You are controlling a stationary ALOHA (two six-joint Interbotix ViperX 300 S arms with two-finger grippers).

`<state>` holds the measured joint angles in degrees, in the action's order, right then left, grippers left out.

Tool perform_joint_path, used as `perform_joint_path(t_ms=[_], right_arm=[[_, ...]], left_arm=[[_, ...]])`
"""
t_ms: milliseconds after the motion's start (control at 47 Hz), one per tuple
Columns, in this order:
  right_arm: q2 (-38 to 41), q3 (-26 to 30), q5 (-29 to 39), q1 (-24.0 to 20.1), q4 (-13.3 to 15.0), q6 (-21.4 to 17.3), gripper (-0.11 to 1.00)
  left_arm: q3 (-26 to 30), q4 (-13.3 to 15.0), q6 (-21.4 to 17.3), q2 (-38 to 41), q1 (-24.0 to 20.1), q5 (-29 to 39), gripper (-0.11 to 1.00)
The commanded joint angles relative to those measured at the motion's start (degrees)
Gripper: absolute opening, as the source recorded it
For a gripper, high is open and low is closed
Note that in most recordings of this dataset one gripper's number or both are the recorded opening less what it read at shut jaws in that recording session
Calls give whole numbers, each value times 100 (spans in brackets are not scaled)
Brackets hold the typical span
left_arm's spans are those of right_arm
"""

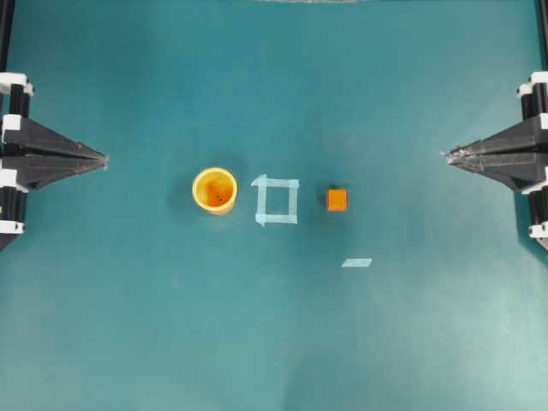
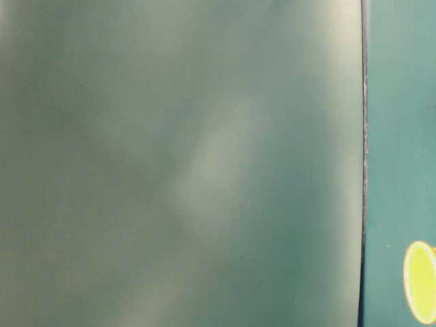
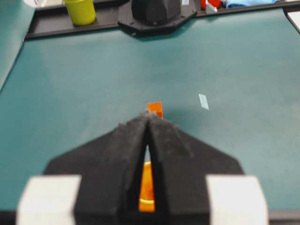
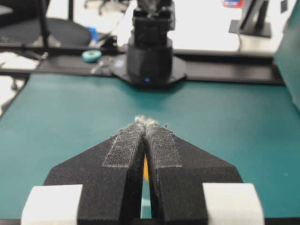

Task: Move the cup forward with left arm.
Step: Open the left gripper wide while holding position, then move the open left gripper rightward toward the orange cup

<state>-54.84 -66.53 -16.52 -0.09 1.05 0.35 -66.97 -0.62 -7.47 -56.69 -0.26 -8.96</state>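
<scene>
The yellow-orange cup (image 1: 214, 189) stands upright on the teal table, left of centre, with a darker orange inside. Through the slit between the left gripper's fingers a strip of the cup (image 3: 146, 187) shows. My left gripper (image 1: 104, 158) rests at the left edge, tips together, shut on nothing, well apart from the cup. At the right edge my right gripper (image 1: 449, 155) is likewise shut and empty, tips touching (image 4: 146, 123). The table-level view is mostly blurred; a yellow rim of the cup (image 2: 421, 281) shows at its lower right.
A square of pale tape (image 1: 276, 200) marks the table just right of the cup. A small orange cube (image 1: 336, 199) sits right of the square, and a loose tape strip (image 1: 356, 262) lies nearer the front. The opposite arm's base (image 3: 155, 11) stands at the far end.
</scene>
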Motion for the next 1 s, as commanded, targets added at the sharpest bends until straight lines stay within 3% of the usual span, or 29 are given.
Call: perform_joint_path(t_ms=[0,234,319,617,978], right_arm=[[35,176,-35,9,0,0,0],[35,211,-18,53,9,0,0],[35,211,-9,44,9,0,0],[35,229,44,53,9,0,0],[26,272,193,53,0,0,0]], left_arm=[[79,-18,44,18,-26,9,8],[79,9,88,18,-44,97,62],[79,9,88,26,-97,132,75],[18,18,114,606,-308,387,75],[79,18,141,2083,-334,-562,81]])
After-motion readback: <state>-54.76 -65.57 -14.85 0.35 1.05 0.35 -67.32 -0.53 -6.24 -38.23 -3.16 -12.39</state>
